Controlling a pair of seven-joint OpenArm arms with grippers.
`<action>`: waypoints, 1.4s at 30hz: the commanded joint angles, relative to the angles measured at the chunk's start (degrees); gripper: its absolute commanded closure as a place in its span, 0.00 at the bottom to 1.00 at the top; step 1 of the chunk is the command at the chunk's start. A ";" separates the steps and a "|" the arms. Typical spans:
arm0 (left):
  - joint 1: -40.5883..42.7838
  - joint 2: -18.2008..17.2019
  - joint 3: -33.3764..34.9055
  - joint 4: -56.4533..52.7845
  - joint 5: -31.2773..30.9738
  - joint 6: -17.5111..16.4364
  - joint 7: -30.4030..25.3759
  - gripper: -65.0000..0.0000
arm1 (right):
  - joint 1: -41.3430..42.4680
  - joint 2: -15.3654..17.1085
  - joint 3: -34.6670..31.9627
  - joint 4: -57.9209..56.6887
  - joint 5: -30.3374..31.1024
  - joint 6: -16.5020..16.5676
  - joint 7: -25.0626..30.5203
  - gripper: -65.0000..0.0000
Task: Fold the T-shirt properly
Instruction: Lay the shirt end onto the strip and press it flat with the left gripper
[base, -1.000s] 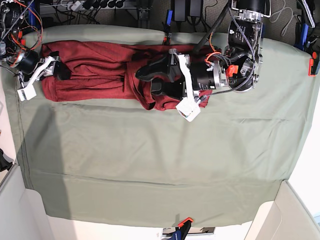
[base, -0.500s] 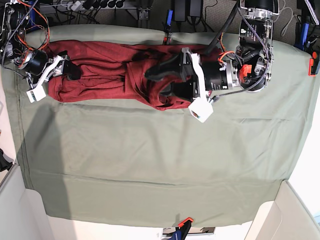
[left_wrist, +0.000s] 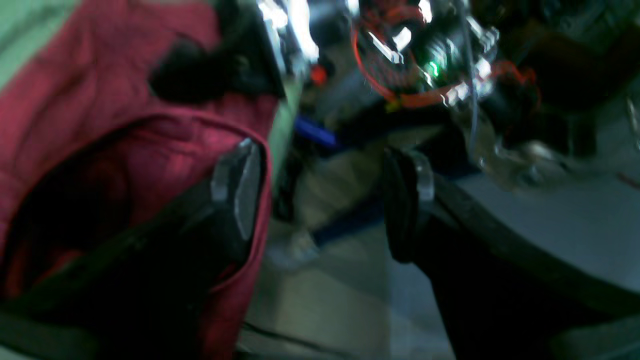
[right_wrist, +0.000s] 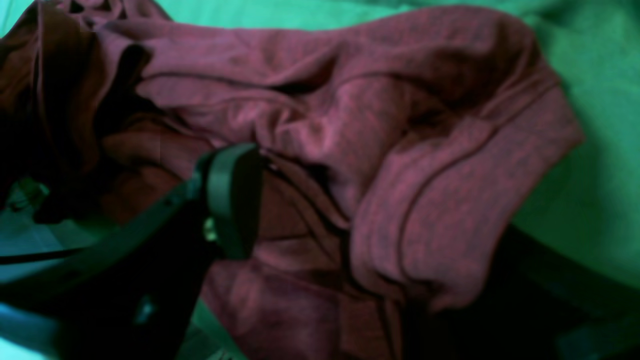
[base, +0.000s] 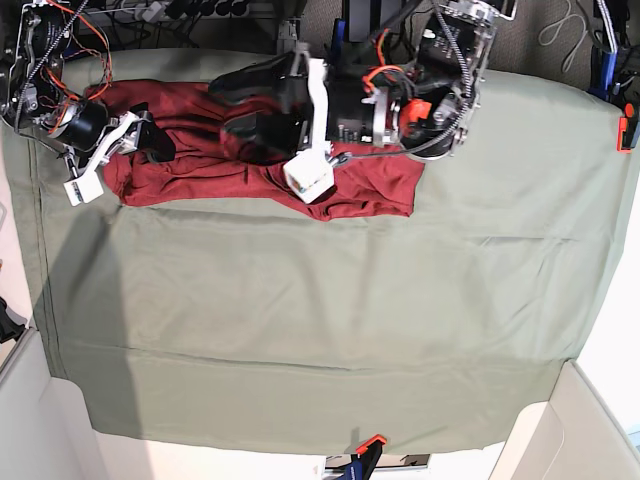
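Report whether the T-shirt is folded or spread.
Partly folded, untidy: the T-shirt lies as a narrow, wrinkled band with bunched layers.

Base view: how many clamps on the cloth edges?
4 visible: orange clamp near edge, blue clamp far edge, blue clamp and red clamp at the right. Arms may hide others.

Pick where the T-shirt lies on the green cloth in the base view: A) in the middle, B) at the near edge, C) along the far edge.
C: the T-shirt stretches along the far side of the table cloth, under both arms.
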 joint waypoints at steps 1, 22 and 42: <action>-1.14 0.87 -0.17 1.07 1.25 -0.32 -3.37 0.39 | 0.07 0.37 -0.04 0.44 -1.40 -0.09 -1.27 0.40; -2.62 -2.51 4.46 2.25 45.66 -0.32 -20.81 0.39 | 0.09 0.37 -0.04 0.44 -1.36 -0.09 -0.20 0.40; -8.41 -4.90 26.73 11.87 78.53 15.72 -22.38 0.39 | 0.09 0.37 -0.04 0.44 -1.36 -0.07 -0.17 0.40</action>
